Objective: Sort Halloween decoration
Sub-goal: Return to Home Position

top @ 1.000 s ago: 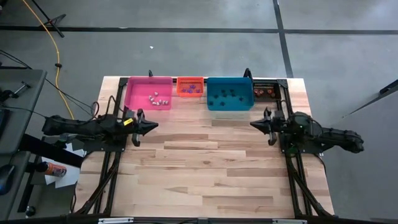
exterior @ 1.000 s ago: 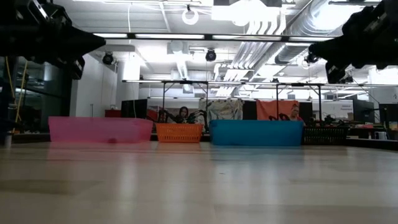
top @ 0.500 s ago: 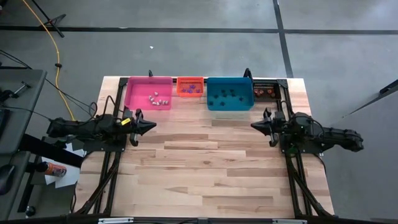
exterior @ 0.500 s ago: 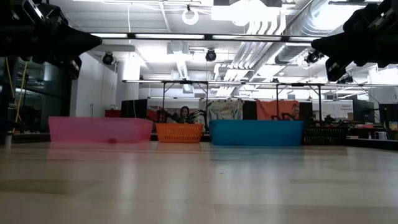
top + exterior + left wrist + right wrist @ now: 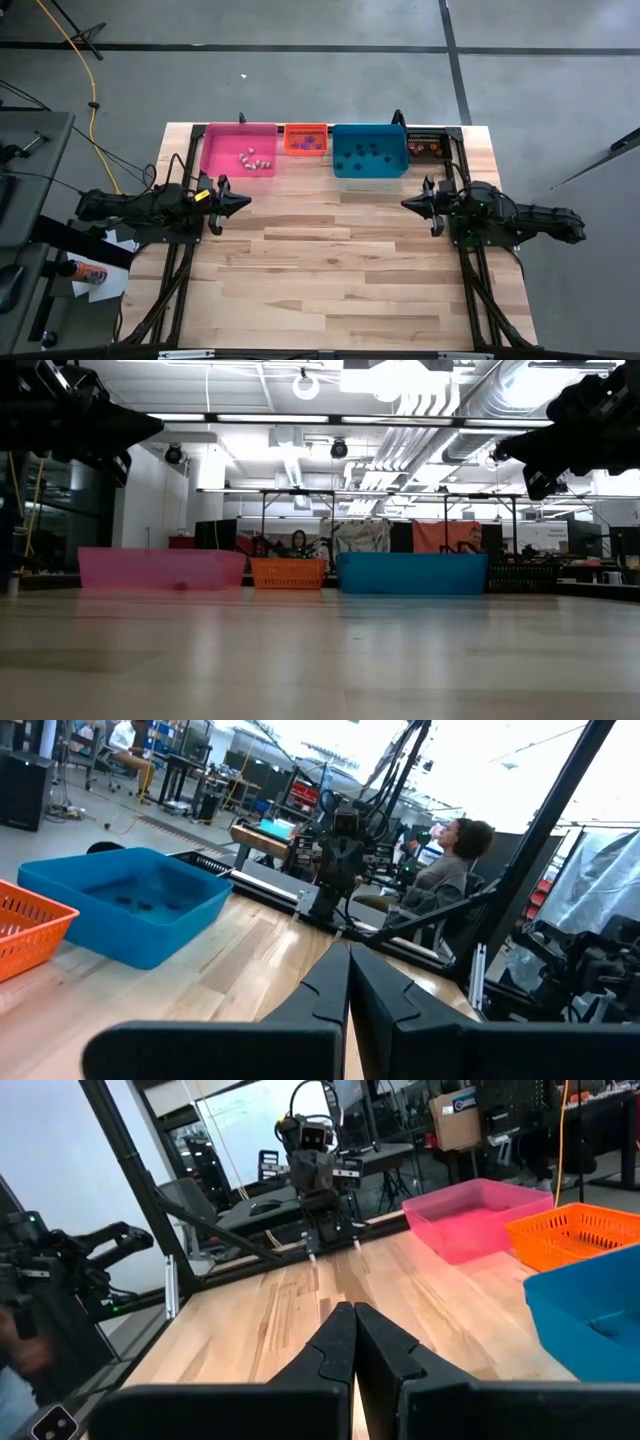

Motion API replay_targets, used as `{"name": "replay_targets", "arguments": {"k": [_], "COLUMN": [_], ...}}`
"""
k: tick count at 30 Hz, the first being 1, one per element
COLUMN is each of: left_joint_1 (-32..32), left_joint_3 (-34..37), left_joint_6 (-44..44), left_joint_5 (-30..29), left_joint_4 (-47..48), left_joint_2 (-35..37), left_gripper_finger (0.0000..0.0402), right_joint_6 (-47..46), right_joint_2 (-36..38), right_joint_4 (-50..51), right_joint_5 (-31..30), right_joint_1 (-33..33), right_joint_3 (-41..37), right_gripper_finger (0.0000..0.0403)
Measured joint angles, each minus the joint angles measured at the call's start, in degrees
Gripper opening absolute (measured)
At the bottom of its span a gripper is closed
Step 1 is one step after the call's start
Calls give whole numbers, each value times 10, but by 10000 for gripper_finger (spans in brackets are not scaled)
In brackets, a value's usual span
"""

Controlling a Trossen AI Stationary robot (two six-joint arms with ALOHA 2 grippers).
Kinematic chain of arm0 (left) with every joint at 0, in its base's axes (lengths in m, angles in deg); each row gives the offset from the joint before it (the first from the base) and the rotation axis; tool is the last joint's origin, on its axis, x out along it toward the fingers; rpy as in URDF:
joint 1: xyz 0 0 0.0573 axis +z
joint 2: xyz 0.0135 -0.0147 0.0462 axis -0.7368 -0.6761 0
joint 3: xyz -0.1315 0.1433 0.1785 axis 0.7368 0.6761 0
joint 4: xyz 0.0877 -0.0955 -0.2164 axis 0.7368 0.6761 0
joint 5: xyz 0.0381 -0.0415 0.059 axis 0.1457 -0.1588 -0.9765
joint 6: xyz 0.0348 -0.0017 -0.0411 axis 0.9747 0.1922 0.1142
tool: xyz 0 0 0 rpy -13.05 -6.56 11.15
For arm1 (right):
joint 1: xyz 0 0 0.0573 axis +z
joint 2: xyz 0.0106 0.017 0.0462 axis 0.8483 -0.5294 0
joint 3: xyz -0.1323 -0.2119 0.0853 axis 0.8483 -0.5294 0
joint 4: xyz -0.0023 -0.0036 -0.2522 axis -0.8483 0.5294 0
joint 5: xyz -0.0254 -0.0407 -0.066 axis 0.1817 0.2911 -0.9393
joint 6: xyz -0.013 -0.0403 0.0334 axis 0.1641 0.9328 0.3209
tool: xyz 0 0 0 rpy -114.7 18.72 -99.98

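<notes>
The Halloween decoration trinkets lie in the bins along the table's far edge. Pale ones [image 5: 255, 160] are in the pink bin [image 5: 222, 150], purple ones [image 5: 310, 141] in the orange bin [image 5: 292, 146], dark ones [image 5: 365, 152] in the blue bin [image 5: 345, 166], and orange ones [image 5: 415, 148] in the black bin [image 5: 430, 155]. My left gripper [image 5: 248, 202] [image 5: 348, 960] hovers shut just near of the pink bin, pointing toward the table's right. My right gripper [image 5: 405, 202] [image 5: 354, 1315] hovers shut near the blue bin's near right corner, pointing left. Both hold nothing.
The wooden table top [image 5: 330, 270] stretches bare between the two arms and down to the near edge. Black arm frames [image 5: 170, 270] [image 5: 480, 280] run along both sides. A person [image 5: 455, 850] sits beyond the table's right side; another person [image 5: 295, 543] shows far behind the bins.
My left gripper has drawn back a little toward the table's left edge, staying shut. My right gripper's tip has dipped slightly. The bins and trinkets have stayed put.
</notes>
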Motion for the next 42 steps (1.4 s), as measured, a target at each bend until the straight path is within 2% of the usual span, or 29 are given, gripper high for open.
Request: {"name": "replay_targets", "arguments": {"k": [42], "left_joint_1": [0], "left_joint_3": [0], "left_joint_6": [-1], "left_joint_5": [0], "left_joint_4": [0], "left_joint_2": [0], "left_gripper_finger": [1], "right_joint_6": [0], "right_joint_2": [0], "right_joint_4": [8], "right_joint_5": [0], "right_joint_1": [0], "right_joint_3": [0], "right_gripper_finger": [0]}}
